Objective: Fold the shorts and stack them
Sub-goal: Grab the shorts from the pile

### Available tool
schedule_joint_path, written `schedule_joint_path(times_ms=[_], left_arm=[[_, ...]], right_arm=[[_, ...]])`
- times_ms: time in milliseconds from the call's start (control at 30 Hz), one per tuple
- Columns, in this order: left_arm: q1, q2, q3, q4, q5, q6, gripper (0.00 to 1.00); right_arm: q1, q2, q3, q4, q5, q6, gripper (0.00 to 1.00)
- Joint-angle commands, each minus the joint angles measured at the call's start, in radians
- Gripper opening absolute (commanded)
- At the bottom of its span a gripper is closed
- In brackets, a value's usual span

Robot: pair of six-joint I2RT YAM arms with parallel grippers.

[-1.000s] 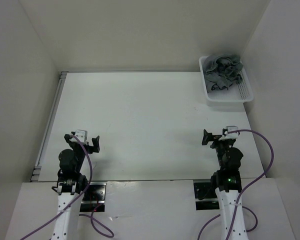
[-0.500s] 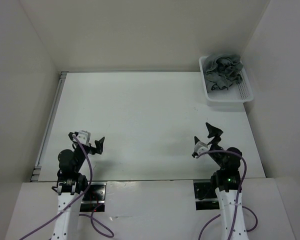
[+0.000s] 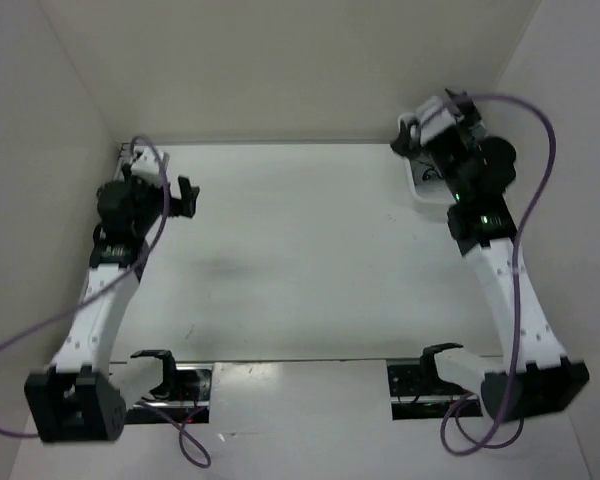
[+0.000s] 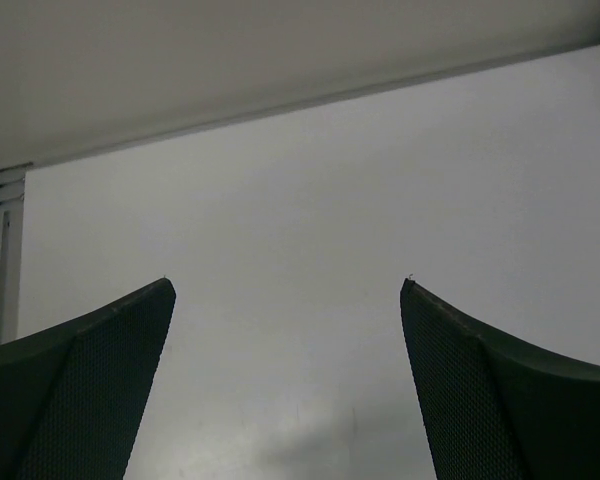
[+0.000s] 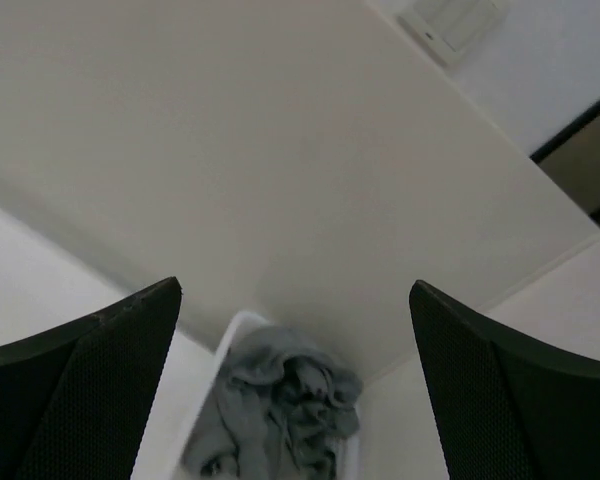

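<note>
The shorts (image 5: 280, 410) lie crumpled inside the white basket (image 5: 235, 325), which stands at the far right corner of the table (image 3: 300, 250), about 1 o'clock in the top view. The right gripper (image 5: 295, 285) hangs in the air above this basket, its jaws spread wide and nothing between them. The left gripper (image 3: 186, 197) is at about 10 o'clock, near the far left corner, above the bare table, also wide apart and holding nothing.

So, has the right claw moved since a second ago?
Yes. The right claw has swung away from the near edge of the table, out to the white basket in the far right corner.
</note>
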State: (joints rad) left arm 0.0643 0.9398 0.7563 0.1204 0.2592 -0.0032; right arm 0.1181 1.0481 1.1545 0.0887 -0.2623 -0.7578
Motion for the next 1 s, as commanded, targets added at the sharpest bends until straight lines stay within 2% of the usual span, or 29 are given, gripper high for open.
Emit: schedule_joint_path(times_ms=[0, 33, 67, 100, 167, 200, 267, 300, 367, 500, 600, 767, 933, 967], left_arm=[[-0.014, 0.408, 0.355, -0.25, -0.004, 0.003, 1.0], [-0.023, 0.471, 0.471, -0.286, -0.024, 0.003, 1.0], [-0.032, 0.56, 0.512, -0.332, -0.025, 0.003, 1.0], [-0.032, 0.597, 0.546, -0.355, -0.011, 0.003, 1.0], [-0.069, 0.716, 0.674, -0.438, -0.011, 0.003, 1.0], [-0.078, 0.759, 0.73, -0.471, -0.032, 0.003, 1.0], [-0.102, 0.904, 0.858, -0.591, -0.055, 0.003, 1.0], [-0.112, 0.945, 0.984, -0.652, -0.073, 0.003, 1.0], [-0.144, 1.031, 1.047, -0.653, -0.186, 0.003, 1.0], [-0.213, 1.076, 1.072, -0.639, -0.297, 0.003, 1.0], [-0.268, 1.1, 1.072, -0.63, -0.346, 0.003, 1.0], [-0.278, 1.163, 1.144, -0.62, -0.36, 0.003, 1.0], [-0.287, 1.185, 1.154, -0.63, -0.382, 0.003, 1.0], [-0.287, 1.194, 1.154, -0.63, -0.382, 0.003, 1.0]], right_arm=[[0.051, 0.415, 0.341, -0.228, 0.444, 0.286, 1.0], [0.051, 0.484, 0.42, -0.295, 0.445, 0.323, 1.0], [0.02, 0.547, 0.497, -0.426, 0.445, 0.43, 1.0], [-0.006, 0.667, 0.639, -0.482, 0.398, 0.492, 1.0], [-0.09, 0.783, 0.764, -0.599, 0.356, 0.607, 1.0], [-0.118, 0.84, 0.878, -0.622, 0.342, 0.712, 1.0], [-0.165, 0.999, 1.029, -0.658, 0.328, 0.79, 1.0], [-0.191, 1.039, 1.06, -0.658, 0.328, 0.81, 1.0], [-0.201, 1.138, 1.128, -0.649, 0.356, 0.831, 1.0], [-0.271, 1.26, 1.208, -0.639, 0.414, 0.94, 0.96], [-0.311, 1.322, 1.229, -0.639, 0.437, 0.956, 0.95], [-0.311, 1.345, 1.213, -0.672, 0.212, 0.9, 0.95], [-0.342, 1.336, 1.144, -0.69, 0.18, 0.913, 0.95], [-0.342, 1.336, 1.143, -0.69, 0.135, 0.913, 0.95]])
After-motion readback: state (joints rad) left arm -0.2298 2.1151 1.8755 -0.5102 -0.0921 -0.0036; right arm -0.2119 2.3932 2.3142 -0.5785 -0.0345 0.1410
